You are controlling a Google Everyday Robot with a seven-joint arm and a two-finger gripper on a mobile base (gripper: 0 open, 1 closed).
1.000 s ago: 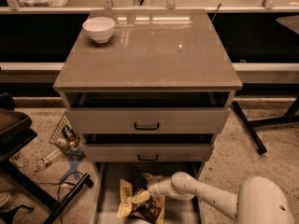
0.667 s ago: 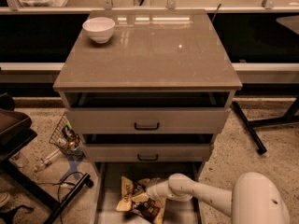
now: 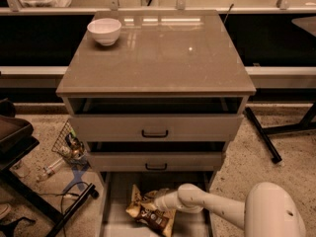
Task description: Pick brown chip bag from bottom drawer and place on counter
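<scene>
The brown chip bag lies crinkled on the grey floor of the open bottom drawer, in the lower middle of the camera view. My white arm reaches in from the lower right, and the gripper sits at the bag's upper right edge, touching it. The counter is the glossy grey-brown cabinet top above the drawers.
A white bowl stands at the counter's back left corner. The two upper drawers with black handles are slightly pulled out. A wire basket with clutter and a dark stand are on the floor to the left.
My gripper has closed at the bag in the bottom drawer. The bag has shifted slightly.
</scene>
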